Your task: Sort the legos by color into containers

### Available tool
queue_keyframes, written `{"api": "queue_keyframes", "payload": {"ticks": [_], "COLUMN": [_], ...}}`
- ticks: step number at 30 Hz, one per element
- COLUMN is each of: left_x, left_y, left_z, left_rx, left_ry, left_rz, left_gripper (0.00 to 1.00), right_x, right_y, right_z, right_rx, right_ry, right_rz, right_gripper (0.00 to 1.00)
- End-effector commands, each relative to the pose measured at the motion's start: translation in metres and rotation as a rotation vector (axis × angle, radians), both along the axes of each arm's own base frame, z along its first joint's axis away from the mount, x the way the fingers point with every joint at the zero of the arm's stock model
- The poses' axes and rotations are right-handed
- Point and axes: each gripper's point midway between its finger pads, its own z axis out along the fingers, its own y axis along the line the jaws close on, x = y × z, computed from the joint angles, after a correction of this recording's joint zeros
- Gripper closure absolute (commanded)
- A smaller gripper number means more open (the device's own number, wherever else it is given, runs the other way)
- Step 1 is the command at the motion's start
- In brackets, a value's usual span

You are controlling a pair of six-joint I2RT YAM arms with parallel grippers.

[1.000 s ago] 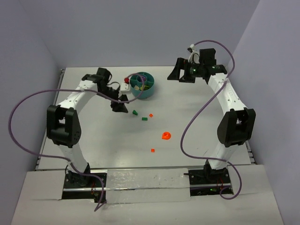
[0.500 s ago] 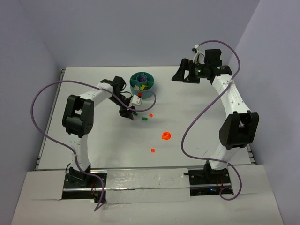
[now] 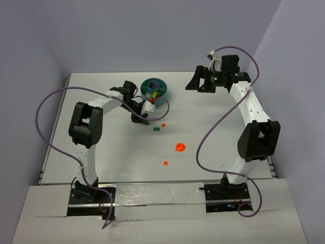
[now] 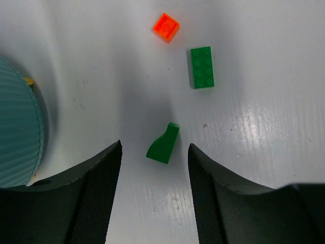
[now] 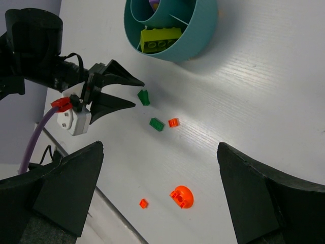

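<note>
Table (image 3: 101, 162): carries everything; the loose legos lie scattered on it, so each needs its own pick.

Bowl (image 3: 157, 102): stands just beside the left gripper, on its far side from the arm bases. This appears to keep the carry from pick to drop short. One compartment holds a lime brick (image 5: 161, 39), and something purple shows in another.

Right gripper (image 5: 160, 152): jaws spread wide with nothing between them. It is raised well apart from the legos, probably parked to keep the work area free and to give its camera a view of the whole area.

Left gripper (image 4: 155, 147): lowered to the table, jaws parted, one finger on each side of the wedge with a gap at both sides. It is not yet gripping; the stance suggests a pinch is next.

Wedge (image 4: 165, 142): dark green, lying tilted between the left fingertips, touching neither.

Green brick (image 4: 202, 67) and orange brick (image 4: 166, 27): just beyond the left fingertips, clear of the jaws.

Dome (image 3: 180, 147) and orange bit (image 3: 165, 162): well apart from both grippers, toward the arm bases, unsorted.
</note>
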Motion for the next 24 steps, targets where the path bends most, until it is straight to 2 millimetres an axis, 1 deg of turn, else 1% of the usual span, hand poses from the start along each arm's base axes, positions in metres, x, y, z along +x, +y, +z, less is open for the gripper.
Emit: {"api": "queue_keyframes", "payload": {"ticks": [1, 5, 10, 17, 24], "left_x": [0.009, 0.006, 0.003, 0.003, -0.001], "left_y": [-0.005, -0.005, 0.001, 0.006, 0.002], "left_z": [0.004, 0.002, -0.009, -0.017, -0.018], "left_rx": [-0.009, 0.006, 0.075, 0.116, 0.120], "left_ry": [-0.022, -0.010, 0.014, 0.012, 0.004], "left_rz": [-0.035, -0.057, -0.065, -0.055, -0.070], "left_gripper": [0.40, 0.40, 0.42, 0.53, 0.53], "right_x": [0.001, 0.002, 0.003, 0.006, 0.006], "right_y": [-0.001, -0.002, -0.003, -0.003, -0.003], "right_z": [0.012, 0.013, 0.011, 0.009, 0.008], "right_rx": [0.020, 0.021, 0.026, 0.035, 0.033], "right_ry": [-0.034, -0.033, -0.026, -0.016, -0.014], "right_rz": [0.012, 0.008, 0.006, 0.005, 0.005], "right_gripper": [0.00, 0.00, 0.00, 0.00, 0.00]}}
